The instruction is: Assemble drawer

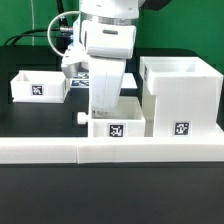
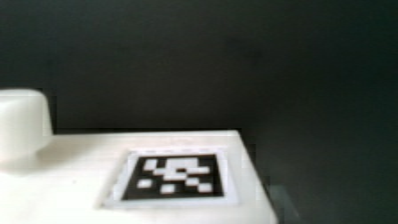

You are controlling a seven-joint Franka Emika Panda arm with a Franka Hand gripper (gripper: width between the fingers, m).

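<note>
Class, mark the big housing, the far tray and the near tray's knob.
housing (image 1: pixel 180 98), exterior view, front wall.
far tray (image 1: pixel 22 88), exterior view, front wall.
near tray's knob (image 1: pixel 82 117), exterior view, round end.

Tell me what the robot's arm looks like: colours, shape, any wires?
The arm is glossy white, built of chunky blocks with rounded edges and a dark band near the top. Its gripper is a plain white slab. Dark cables bunch beside the wrist. No markings are visible on it.

arm (image 1: pixel 108 45) | white boxy shells | black joint band | black cables (image 1: pixel 57 38) alongside
</note>
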